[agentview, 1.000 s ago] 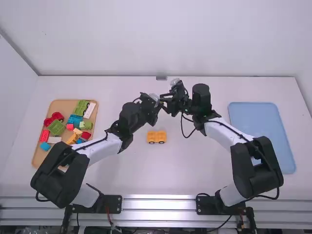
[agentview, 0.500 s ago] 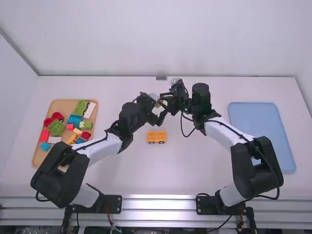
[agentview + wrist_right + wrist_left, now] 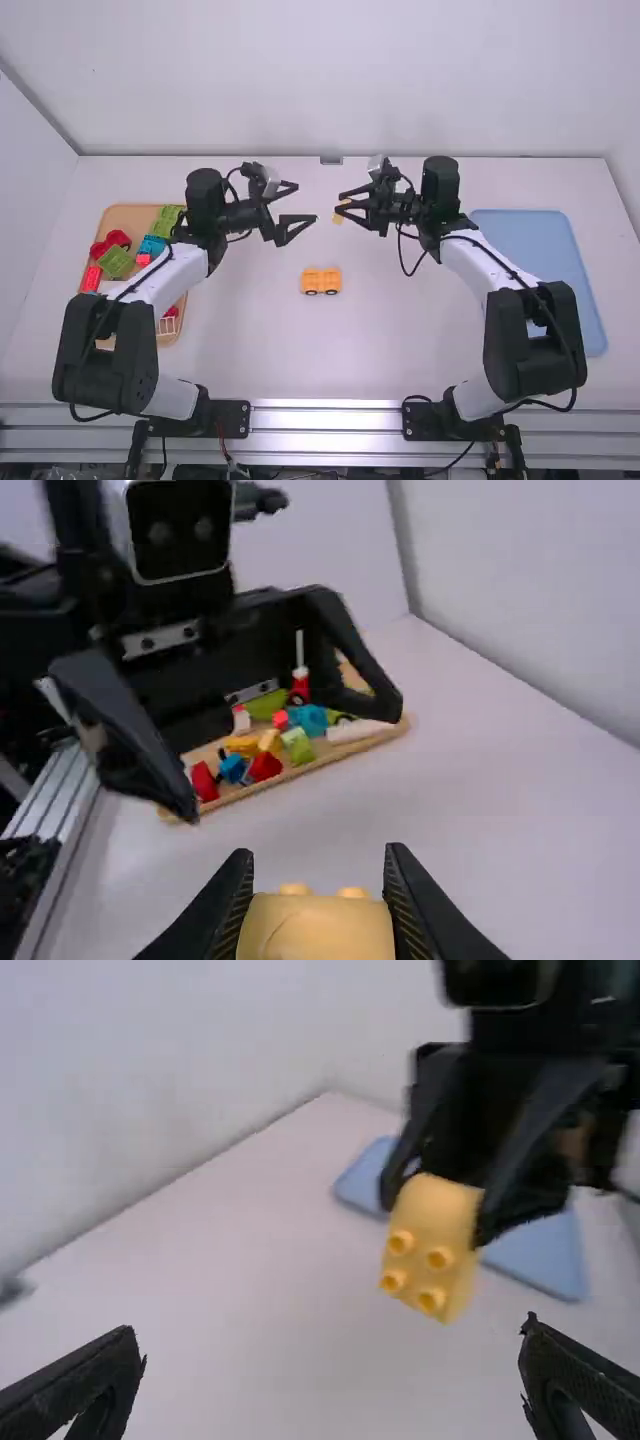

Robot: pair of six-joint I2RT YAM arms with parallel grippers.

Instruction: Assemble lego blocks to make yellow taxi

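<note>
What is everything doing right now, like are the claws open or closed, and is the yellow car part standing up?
Left claw: open, nothing in it.
Right claw: closed on the yellow block.
Yellow block: held up above the table, studs facing the left claw.
Yellow car part: standing on its wheels.
Wooden tray: holding colorful blocks.
Blue board: lying flat.

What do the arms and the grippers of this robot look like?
The left arm and right arm have smooth white links, chunky black joints and thin black cables running outside. The left gripper and right gripper are black, each with two slim, tapering fingers.
</note>
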